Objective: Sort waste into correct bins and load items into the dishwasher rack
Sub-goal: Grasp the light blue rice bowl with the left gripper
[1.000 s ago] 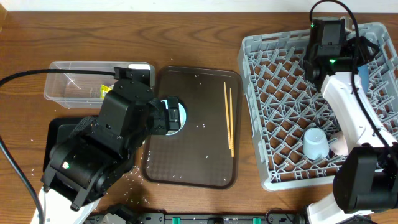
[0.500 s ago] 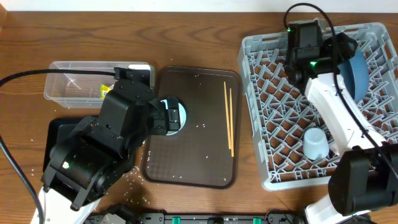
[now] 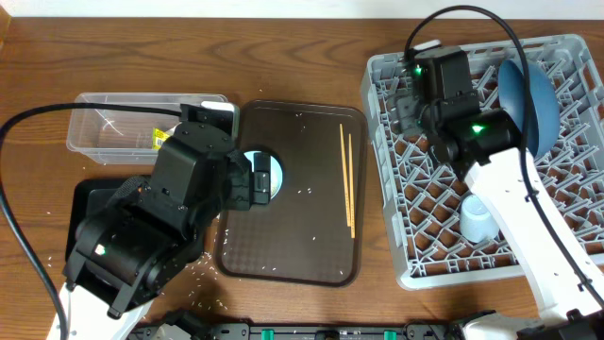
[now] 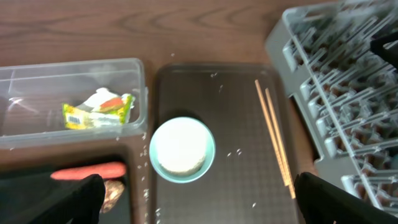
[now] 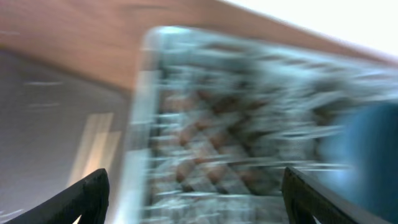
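Observation:
My left gripper (image 4: 199, 202) hangs open above the brown tray, just near of the small light-blue cup (image 4: 182, 149) (image 3: 265, 175), with nothing between its jaws. The chopsticks (image 3: 347, 179) (image 4: 273, 140) lie side by side on the tray's right half. The grey dishwasher rack (image 3: 382, 71) holds the blue plate (image 3: 528, 94) on edge at the back right and the white bowl (image 3: 478, 217) near the front. My right gripper (image 3: 406, 102) (image 5: 199, 196) is open and empty over the rack's back-left part. Its wrist view is blurred.
The clear tub (image 3: 104, 132) at the back left holds the yellow-green wrapper (image 4: 99, 112). The black tray (image 3: 87, 203) in front of it holds the carrot (image 4: 90, 171) and the brown lump (image 4: 112, 191). Rice grains dot the brown serving tray (image 3: 302, 246).
The right arm has swung left across the rack, away from the blue plate, which now stands free. Its jaws have widened. The left arm has not moved.

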`<state>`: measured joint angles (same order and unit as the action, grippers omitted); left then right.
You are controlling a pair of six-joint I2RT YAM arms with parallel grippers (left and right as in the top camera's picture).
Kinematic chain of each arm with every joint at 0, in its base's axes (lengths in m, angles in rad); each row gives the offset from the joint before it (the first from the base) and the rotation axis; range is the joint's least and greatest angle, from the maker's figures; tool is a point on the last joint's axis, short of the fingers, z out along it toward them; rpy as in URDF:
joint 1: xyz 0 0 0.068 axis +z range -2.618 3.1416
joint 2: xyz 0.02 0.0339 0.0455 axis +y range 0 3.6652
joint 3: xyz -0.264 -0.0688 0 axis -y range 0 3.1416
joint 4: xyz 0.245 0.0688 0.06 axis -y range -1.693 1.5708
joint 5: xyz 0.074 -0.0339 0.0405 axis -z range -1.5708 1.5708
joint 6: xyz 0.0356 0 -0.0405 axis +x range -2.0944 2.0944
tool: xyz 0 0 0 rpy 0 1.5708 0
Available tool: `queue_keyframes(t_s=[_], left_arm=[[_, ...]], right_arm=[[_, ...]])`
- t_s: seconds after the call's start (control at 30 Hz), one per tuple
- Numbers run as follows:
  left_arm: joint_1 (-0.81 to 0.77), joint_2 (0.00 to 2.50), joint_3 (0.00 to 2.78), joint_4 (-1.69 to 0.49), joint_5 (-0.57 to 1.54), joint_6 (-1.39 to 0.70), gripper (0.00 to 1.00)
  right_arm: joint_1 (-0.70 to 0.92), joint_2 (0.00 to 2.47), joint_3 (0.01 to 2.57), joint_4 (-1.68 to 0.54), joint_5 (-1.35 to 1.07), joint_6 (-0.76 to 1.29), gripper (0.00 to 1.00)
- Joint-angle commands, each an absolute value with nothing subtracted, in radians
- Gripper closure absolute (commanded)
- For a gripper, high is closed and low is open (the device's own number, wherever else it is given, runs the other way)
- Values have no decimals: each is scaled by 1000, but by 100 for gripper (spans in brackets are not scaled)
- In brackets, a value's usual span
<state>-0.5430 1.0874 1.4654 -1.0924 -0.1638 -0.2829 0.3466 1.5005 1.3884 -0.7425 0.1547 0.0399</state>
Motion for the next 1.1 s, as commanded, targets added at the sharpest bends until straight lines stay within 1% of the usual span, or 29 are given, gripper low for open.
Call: queue_keyframes(t_s=[0.0,0.07,0.23,0.3,0.4,0.53,0.7,0.73,0.8,0.83,0.93,1.0,1.07], left_arm=[[-516,1090,1483,-1118,-176,-249,2],[-501,1097,1483,-1145,-176,-252,2],[-489,1124,1481,-1232,-176,-287,3],[-489,1142,1468,-1272,-176,-324,2],[-486,1181,1419,-1319,-176,-389,1],[-473,1231,1346,-1311,-175,-474,2],[-467,1307,1294,-1232,-165,-461,0],[-467,1323,1290,-1230,-165,-462,2],[-459,1357,1280,-1224,-169,-462,3],[-449,1372,1273,-1218,-177,-462,7],[-389,1423,1243,-1185,-182,-462,14],[-336,1455,1222,-1150,-146,-444,16],[-286,1477,1203,-1100,-52,-381,17]], right_arm=[[361,1515,1393,-783,-229,258,20],[374,1523,1393,-811,-292,288,22],[437,1534,1393,-852,-262,293,25],[447,1534,1393,-857,-192,336,22],[440,1531,1393,-846,-157,370,21],[438,1531,1393,-819,-187,370,21],[439,1531,1393,-824,-191,370,21],[439,1531,1393,-824,-191,370,21],[439,1531,1393,-829,-191,370,21],[439,1531,1393,-833,-191,370,21],[437,1531,1393,-857,-174,371,21],[432,1531,1393,-879,-130,386,20],[424,1531,1393,-890,-102,397,18]])
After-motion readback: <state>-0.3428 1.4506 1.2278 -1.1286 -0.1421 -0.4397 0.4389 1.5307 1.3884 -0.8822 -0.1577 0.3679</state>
